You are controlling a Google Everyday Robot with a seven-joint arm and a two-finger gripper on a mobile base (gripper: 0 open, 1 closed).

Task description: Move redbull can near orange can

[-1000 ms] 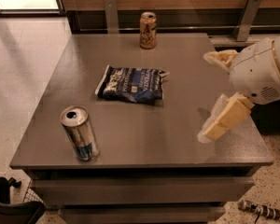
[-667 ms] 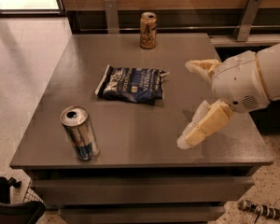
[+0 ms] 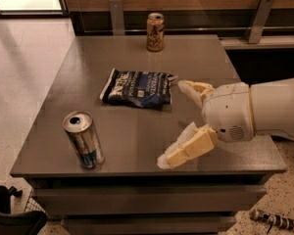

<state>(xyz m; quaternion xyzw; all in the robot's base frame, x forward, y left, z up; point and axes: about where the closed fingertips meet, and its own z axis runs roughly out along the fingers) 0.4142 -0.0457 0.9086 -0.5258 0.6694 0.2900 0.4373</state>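
The redbull can (image 3: 83, 139), silver with blue panels and a shiny top, stands upright near the table's front left corner. The orange can (image 3: 155, 32) stands upright at the far edge of the table, center. My gripper (image 3: 174, 124) reaches in from the right over the table's front right part, its two cream fingers spread wide apart and empty. It is well to the right of the redbull can, not touching it.
A dark blue chip bag (image 3: 137, 88) lies flat in the middle of the grey table (image 3: 127, 58), between the two cans. A wooden wall with metal brackets runs behind. A dark object (image 3: 12, 214) sits on the floor at the front left.
My gripper has moved left across the table toward the redbull can, fingers still spread. The cans and bag have not moved.
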